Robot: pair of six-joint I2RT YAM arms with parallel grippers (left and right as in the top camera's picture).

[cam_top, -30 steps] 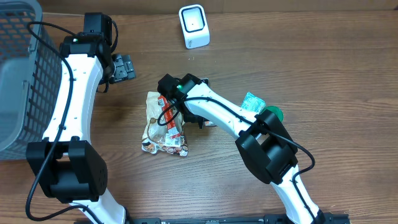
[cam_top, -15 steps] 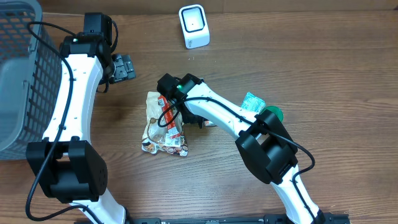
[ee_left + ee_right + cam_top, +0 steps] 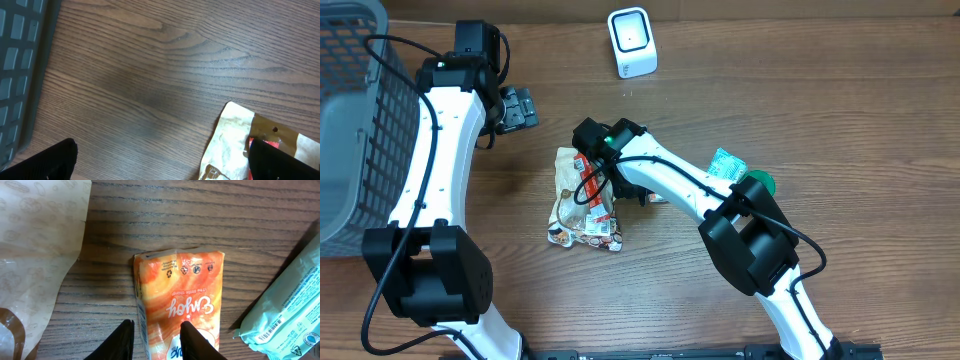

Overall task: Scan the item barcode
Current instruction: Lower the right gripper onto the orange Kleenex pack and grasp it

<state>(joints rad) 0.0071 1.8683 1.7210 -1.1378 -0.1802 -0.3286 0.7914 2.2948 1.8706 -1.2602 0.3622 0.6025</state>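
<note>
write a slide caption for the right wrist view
Right tool part open over an orange printed snack pouch on the wooden table, between a beige paper bag and a pale green packet

Crinkled beige bag lies mid-tabletop. Grey basket sits far left of it; teal packet and green round object to its right.

Your orange pouch runs off the bottom edge inside the right gripper, so you can't judge the pinch. Right of the pouch, a mint packet is cropped.

basket left, scanner at back, bag centre, pouch right of bag
</note>
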